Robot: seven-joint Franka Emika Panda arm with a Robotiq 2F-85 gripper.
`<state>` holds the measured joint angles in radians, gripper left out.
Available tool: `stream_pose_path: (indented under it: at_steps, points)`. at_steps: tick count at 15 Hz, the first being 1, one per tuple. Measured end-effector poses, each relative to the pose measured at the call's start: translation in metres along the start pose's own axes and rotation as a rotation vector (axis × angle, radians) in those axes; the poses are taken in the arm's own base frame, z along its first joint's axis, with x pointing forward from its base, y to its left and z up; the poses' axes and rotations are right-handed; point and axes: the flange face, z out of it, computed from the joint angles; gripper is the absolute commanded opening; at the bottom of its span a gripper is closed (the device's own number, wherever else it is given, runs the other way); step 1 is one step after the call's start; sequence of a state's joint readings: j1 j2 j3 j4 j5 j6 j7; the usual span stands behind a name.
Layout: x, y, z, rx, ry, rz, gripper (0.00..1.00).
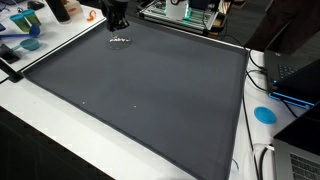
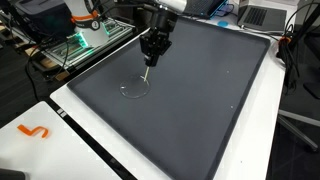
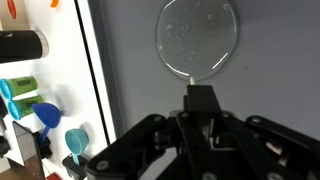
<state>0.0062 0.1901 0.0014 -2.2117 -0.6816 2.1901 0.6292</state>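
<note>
Black gripper (image 3: 200, 115) pinches a thin cream stick near a clear round disc (image 3: 198, 38). Disc lies flat near an edge of the dark grey mat (image 3: 270, 80).

Evidently a robotics lab or workshop: open dark grey laptop (image 1: 298, 72) on a white bench (image 1: 55, 130), loose black cables (image 2: 296, 55), green-lit metal-framed electronics rig (image 2: 76, 44), large dark grey work mat (image 1: 150, 90).
</note>
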Motion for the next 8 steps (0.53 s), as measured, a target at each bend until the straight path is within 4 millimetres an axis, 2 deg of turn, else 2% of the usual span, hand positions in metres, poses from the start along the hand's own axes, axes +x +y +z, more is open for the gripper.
stream_pose_path:
  at_steps: [8]
  points:
    - [0.005, 0.012, 0.008, 0.023, 0.013, 0.023, 0.04]
